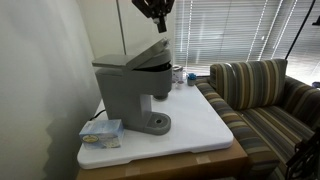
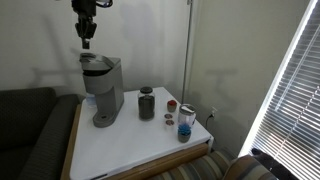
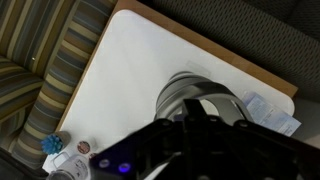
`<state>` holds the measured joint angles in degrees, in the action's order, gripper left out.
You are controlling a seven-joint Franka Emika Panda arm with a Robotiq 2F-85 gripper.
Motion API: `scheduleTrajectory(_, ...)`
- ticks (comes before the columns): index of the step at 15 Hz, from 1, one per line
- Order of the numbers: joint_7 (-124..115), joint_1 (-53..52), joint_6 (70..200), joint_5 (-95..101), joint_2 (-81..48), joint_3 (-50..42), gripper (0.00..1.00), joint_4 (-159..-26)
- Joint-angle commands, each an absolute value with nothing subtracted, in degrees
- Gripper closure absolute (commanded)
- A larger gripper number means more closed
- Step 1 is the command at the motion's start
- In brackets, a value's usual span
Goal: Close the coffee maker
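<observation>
In an exterior view the hand (image 1: 157, 20) is cut by the top edge at 12 o'clock, its jaw spacing unreadable. In the wrist view it is a dark blur hiding the 6 o'clock side of the coffee maker (image 3: 185, 95); small jars (image 3: 68, 160) at 7 o'clock run off the frame, labels illegible

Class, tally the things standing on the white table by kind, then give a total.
Coffee maker: 1
Blue-white box: 1
Tall containers: 2
Small round items: 4
Total: 8
</observation>
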<state>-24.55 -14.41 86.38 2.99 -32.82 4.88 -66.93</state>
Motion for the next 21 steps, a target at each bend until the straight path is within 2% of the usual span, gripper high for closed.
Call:
scheduleTrajectory(1, -24.1, -14.1, 82.7, 0.7, -34.9, 4.4, 1.0, -65.3)
scheduleTrajectory(21, -31.9, -14.6, 76.4, -0.9, -42.8, 2.8, 1.0, -56.6)
